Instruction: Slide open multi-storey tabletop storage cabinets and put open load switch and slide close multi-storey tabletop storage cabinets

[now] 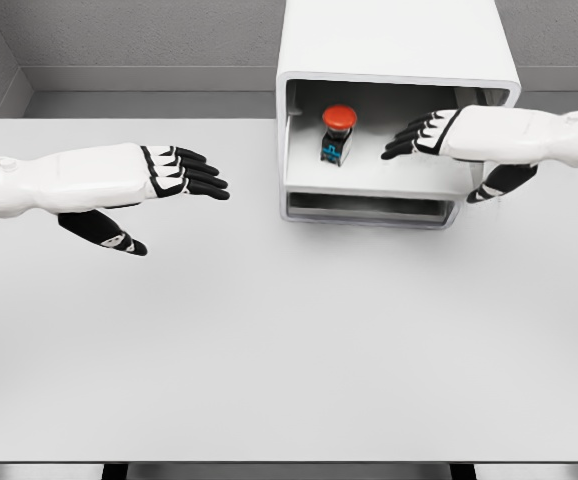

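The switch (337, 133), a small dark block topped by a round red button, stands upright inside the open upper drawer (379, 175) of the white cabinet (399, 45) at the back of the counter (269, 350). It looks rigid and light, a hard plastic part with a smooth domed cap that would likely slip under a fingertip, so the squarer dark body below the cap seems the better place to pinch it, from the sides. Being tall for its small base, it could tip over if the drawer moves sharply. The right hand (431, 135) reaches into the drawer just right of the switch, its fingers extended and holding nothing, fingertips near the switch but apart from it. The left hand (174, 172) hovers over the counter well to the left of the cabinet, fingers straight and empty too. The drawer itself is a stiff tray on slides; its front edge (369, 190) offers the plain spot to push when closing. A lower drawer (369, 210) sits beneath it, apparently shut.
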Available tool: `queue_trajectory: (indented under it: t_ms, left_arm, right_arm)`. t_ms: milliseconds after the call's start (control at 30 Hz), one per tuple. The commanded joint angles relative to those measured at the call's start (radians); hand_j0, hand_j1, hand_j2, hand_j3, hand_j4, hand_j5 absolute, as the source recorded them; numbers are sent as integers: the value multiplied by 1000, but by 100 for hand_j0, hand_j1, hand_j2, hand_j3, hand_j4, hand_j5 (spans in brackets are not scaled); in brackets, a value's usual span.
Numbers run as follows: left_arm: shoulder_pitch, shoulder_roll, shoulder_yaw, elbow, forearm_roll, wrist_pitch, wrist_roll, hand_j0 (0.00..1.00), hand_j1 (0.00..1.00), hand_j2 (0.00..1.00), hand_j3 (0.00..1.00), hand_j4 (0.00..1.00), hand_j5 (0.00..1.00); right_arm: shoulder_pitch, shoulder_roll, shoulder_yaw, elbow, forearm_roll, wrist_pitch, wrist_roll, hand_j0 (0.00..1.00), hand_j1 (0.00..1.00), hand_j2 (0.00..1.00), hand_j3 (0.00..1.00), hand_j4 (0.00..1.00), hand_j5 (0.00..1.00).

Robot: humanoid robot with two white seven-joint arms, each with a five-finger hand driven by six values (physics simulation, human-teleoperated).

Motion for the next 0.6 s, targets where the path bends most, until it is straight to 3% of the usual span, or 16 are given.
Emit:
queue_trajectory:
  t_ms: [0, 67, 100, 200, 267, 567]
  left_arm:
    - [0, 4, 0, 0, 7, 3, 1, 100, 100, 100, 100, 100, 100]
    - [2, 4, 0, 0, 7, 3, 1, 100, 100, 100, 100, 100, 100]
    - [2, 2, -1, 0, 7, 3, 1, 100, 100, 100, 100, 100, 100]
    - [6, 2, 0, 0, 6, 3, 0, 100, 100, 100, 100, 100, 100]
    - [6, 2, -1, 0, 6, 3, 0, 100, 100, 100, 100, 100, 100]
    - [12, 5, -1, 0, 6, 3, 0, 100, 100, 100, 100, 100, 100]
  right_arm:
    - [0, 39, -4, 42, 21, 3, 0, 100, 100, 100, 100, 100, 100]
    - [2, 26, -4, 15, 21, 3, 0, 100, 100, 100, 100, 100, 100]
    - [2, 17, -4, -34, 21, 3, 0, 100, 100, 100, 100, 100, 100]
    - [3, -78, -4, -122, 18, 3, -48, 100, 100, 100, 100, 100, 100]
    - [5, -101, -4, -162, 13, 3, -53, 100, 100, 100, 100, 100, 100]
    - [61, -76, 9, -174, 13, 3, -41, 100, 100, 100, 100, 100, 100]
